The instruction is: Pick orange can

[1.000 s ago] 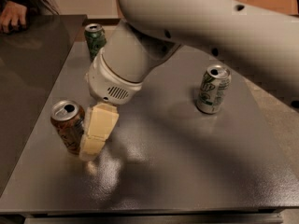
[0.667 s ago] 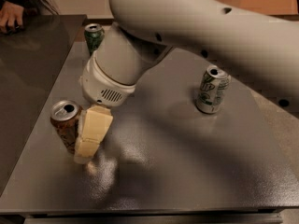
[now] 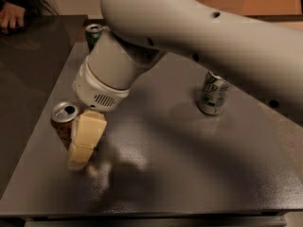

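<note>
The orange can (image 3: 63,122) stands upright near the left edge of the dark grey table (image 3: 180,174); it has an orange-brown body and an open silver top. My gripper (image 3: 79,148), pale yellow, hangs from the big white arm (image 3: 142,46) and reaches down right beside the can, on its right side. It overlaps the can's right side and hides part of it. The gripper does not have hold of the can.
A green can (image 3: 93,34) stands at the table's far left, partly behind the arm. A silver-and-green can (image 3: 213,93) stands right of centre. A person's hand (image 3: 12,17) rests on the adjoining dark table at the far left.
The arm and gripper have shifted left and closer to the orange can, and the gripper now overlaps its right side. The cans have not moved.
</note>
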You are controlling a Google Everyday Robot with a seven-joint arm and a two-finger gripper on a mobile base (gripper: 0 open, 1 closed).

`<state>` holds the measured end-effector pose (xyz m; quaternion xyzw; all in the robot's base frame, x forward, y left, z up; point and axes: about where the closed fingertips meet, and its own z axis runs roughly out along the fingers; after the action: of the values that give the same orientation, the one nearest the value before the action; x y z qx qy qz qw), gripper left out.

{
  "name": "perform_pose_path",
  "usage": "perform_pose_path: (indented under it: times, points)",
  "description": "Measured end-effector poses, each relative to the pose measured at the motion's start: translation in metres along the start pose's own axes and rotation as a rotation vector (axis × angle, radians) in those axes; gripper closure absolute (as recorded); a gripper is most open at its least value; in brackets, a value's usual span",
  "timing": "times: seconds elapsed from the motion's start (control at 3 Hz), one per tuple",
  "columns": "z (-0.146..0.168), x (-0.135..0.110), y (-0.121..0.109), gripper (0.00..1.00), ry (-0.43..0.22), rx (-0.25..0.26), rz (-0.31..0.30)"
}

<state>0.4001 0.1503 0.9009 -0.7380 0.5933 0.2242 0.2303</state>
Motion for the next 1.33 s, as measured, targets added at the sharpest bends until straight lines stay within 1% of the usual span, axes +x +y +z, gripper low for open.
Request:
perform_pose_path:
  times: [0.33,1.0,1.33]
  points:
    - [0.004,-0.003,0.003,0.18,0.002,0.004,-0.025]
    - [0.004,-0.005,0.001,0.64,-0.007,-0.014,-0.033]
    - [-0.009,-0.011,-0.004,0.88,-0.020,-0.019,-0.032]
